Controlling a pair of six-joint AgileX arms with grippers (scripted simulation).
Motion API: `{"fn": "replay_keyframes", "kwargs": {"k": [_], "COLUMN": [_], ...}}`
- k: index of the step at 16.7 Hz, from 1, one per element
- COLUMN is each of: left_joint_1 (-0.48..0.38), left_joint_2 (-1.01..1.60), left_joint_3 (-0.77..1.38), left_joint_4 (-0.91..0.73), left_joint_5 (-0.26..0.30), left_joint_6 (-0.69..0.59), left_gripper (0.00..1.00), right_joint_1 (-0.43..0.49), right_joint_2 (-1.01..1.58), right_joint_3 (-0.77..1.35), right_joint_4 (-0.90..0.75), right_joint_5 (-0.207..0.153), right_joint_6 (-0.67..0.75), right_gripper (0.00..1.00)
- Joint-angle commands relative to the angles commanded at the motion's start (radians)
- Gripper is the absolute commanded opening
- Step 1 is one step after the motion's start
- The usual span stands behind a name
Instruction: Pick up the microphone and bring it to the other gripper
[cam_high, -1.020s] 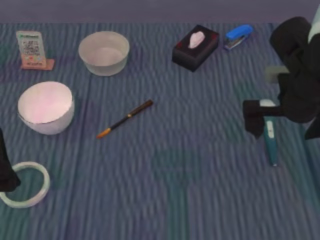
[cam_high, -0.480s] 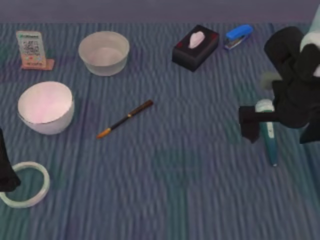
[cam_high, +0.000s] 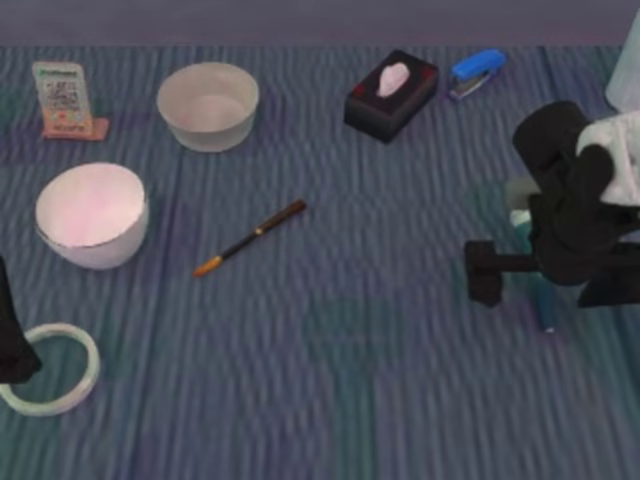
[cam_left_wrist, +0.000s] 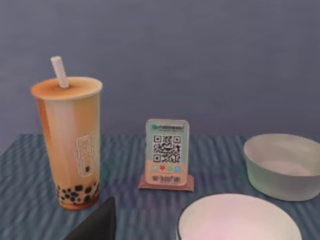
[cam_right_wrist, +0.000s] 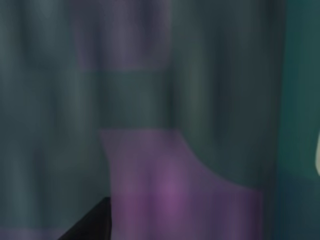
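The microphone (cam_high: 546, 316) lies on the cloth at the right of the table. Only the end of its teal handle and a sliver of its pale head (cam_high: 517, 216) show in the top view. My right gripper (cam_high: 547, 283) hangs directly over it, open, with one finger (cam_high: 483, 272) to the left of the handle and the other to its right. In the right wrist view one dark fingertip (cam_right_wrist: 95, 225) shows above blurred cloth. My left gripper (cam_high: 12, 355), the other gripper, is parked at the table's left edge and open, with one finger (cam_left_wrist: 97, 225) showing in its wrist view.
An orange-tipped brush (cam_high: 250, 237) lies mid-table. Two bowls (cam_high: 92, 215) (cam_high: 208, 105), a QR sign (cam_high: 65, 100) and a white ring (cam_high: 55, 368) are on the left. A tissue box (cam_high: 392, 92) and a blue stapler (cam_high: 477, 70) stand at the back right. A bubble tea cup (cam_left_wrist: 70, 145) stands near the sign.
My right gripper has moved toward the table's front and slightly left, coming over the microphone and hiding more of it. The microphone and the left arm have stayed put.
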Motion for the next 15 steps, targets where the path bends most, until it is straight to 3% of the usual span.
{"fn": "replay_keyframes", "kwargs": {"k": [3, 15], "left_joint_1": [0.0, 0.0], "left_joint_2": [0.0, 0.0], "left_joint_3": [0.0, 0.0], "left_joint_4": [0.0, 0.0], "left_joint_5": [0.0, 0.0], "left_joint_6": [0.0, 0.0], "left_gripper": [1.0, 1.0], "right_joint_1": [0.0, 0.0], "right_joint_2": [0.0, 0.0], "right_joint_3": [0.0, 0.0], "right_joint_4": [0.0, 0.0], "right_joint_5": [0.0, 0.0], "right_joint_6": [0.0, 0.0], "right_gripper": [1.0, 0.1]}}
